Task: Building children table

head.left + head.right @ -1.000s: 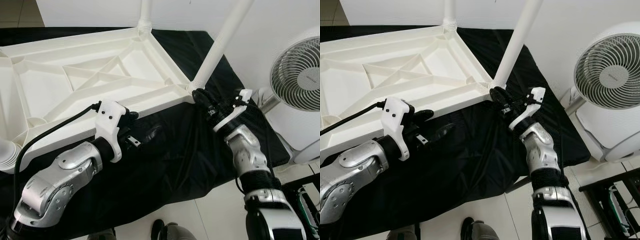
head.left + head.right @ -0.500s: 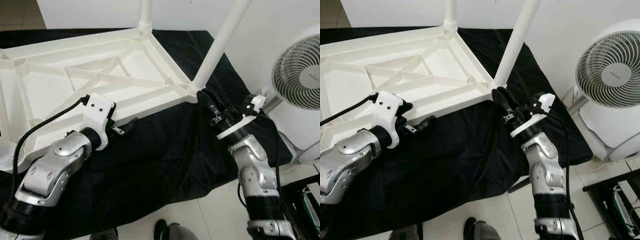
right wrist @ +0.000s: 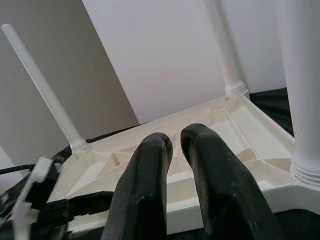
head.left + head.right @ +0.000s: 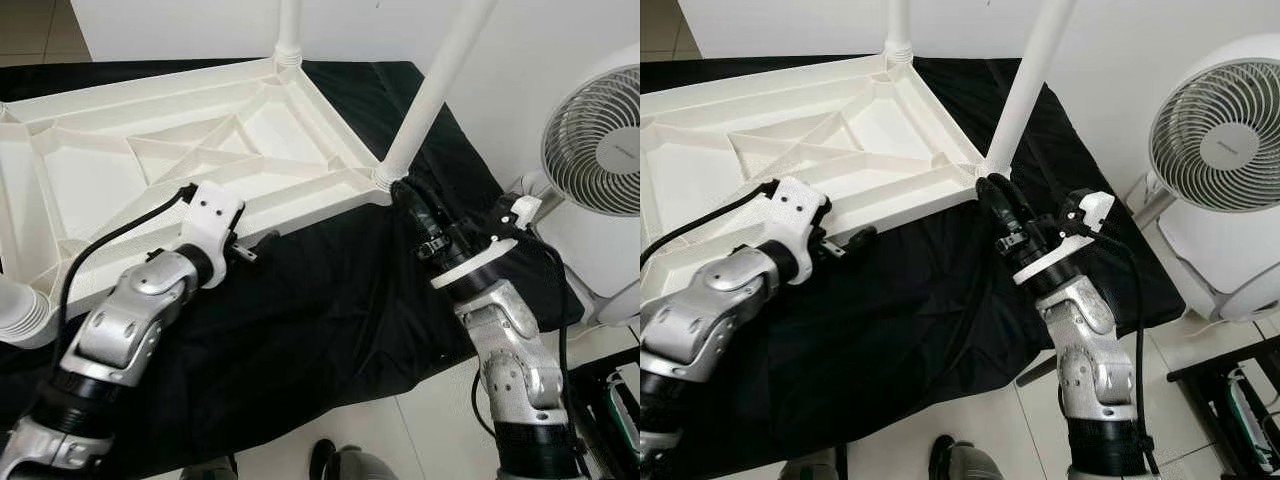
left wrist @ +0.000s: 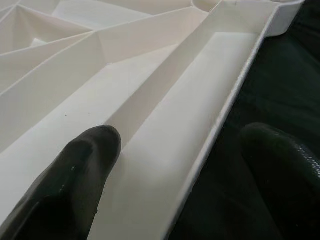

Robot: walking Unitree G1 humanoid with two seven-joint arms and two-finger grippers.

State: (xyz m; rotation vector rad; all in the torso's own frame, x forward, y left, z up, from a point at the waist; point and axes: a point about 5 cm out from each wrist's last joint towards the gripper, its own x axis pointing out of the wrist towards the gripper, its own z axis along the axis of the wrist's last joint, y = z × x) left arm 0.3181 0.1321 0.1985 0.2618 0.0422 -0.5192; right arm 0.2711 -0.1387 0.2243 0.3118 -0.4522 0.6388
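The white plastic table top (image 4: 150, 170) lies upside down on a black cloth, its ribs facing up. Upright legs stand in its far corner (image 4: 290, 30) and near right corner (image 4: 430, 100). A third leg's ribbed base (image 4: 18, 312) is at the near left corner. My left gripper (image 4: 252, 245) is open and straddles the near rim (image 5: 215, 135), one finger (image 5: 75, 175) over the inside, the other (image 5: 280, 170) over the cloth. My right gripper (image 4: 405, 190) is shut and empty at the foot of the near right leg (image 3: 300, 75).
The black cloth (image 4: 330, 320) hangs over the front edge above a tiled floor. A white standing fan (image 4: 595, 145) is close on the right, just beyond my right arm. A white wall runs behind the table.
My left arm has reached forward, bringing its open fingers onto the table's near rim. My right gripper has stayed by the leg's foot but risen a little.
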